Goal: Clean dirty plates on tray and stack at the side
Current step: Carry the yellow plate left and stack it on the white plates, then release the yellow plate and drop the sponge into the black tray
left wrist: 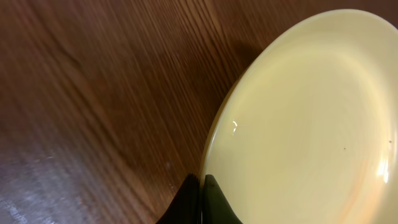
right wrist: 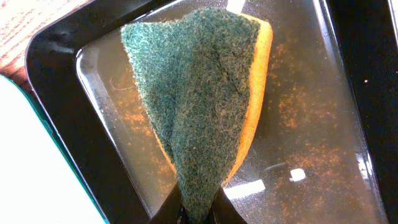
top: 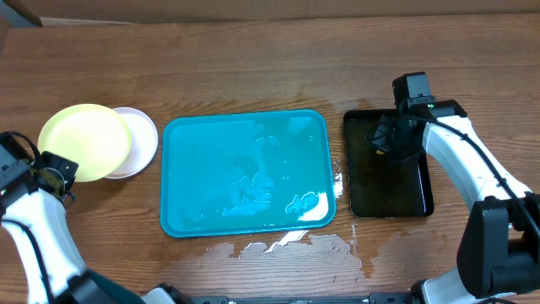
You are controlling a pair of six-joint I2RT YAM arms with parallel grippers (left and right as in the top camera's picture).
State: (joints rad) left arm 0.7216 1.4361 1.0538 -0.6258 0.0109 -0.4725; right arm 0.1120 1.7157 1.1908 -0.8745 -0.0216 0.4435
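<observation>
left hand (left wrist: 200, 202) pinches the yellow plate (top: 84, 139) rim, plate lying on the white plate (top: 145, 139) left of the wet tray (top: 165, 177); right hand (right wrist: 196, 208) grips the sponge (right wrist: 199, 93) over the black tray (top: 388, 203). best to open the left gently and lift straight off, not dragging the stack

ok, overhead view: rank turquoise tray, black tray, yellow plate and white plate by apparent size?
1. turquoise tray
2. black tray
3. yellow plate
white plate: not ranked, since most of it is hidden under the yellow plate.
</observation>
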